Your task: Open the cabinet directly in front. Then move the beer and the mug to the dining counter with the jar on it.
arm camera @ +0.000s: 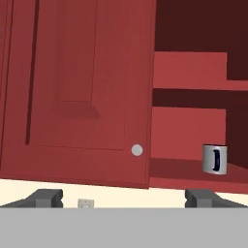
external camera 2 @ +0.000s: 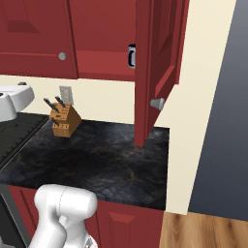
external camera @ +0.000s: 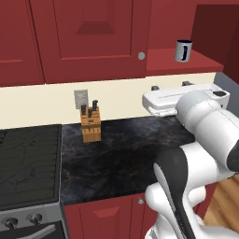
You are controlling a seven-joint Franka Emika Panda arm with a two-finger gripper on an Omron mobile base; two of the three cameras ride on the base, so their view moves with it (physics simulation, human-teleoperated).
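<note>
A: Where does the mug (external camera: 183,50) stand?
B: On the red lower shelf (external camera: 179,62) of the cabinet (arm camera: 189,111); small, cylindrical, pale grey, dark handle turned outward; upright, near the shelf's front edge.
A: And the doors?
B: The right door (external camera 2: 154,68) hangs wide open, silver knob at its lower corner; the left door (arm camera: 77,87) is shut, raised panel, round knob.
A: The claw (arm camera: 124,198)?
B: Open wide, holding nothing; its dark fingertips (arm camera: 46,197) show below the shut door.
A: Below?
B: A black marbled worktop (external camera: 126,154) against a cream wall; a wooden knife block (external camera: 90,123) on it; a dark stove (external camera: 28,163) beside it; wood floor (external camera 2: 203,232) to the right.
</note>
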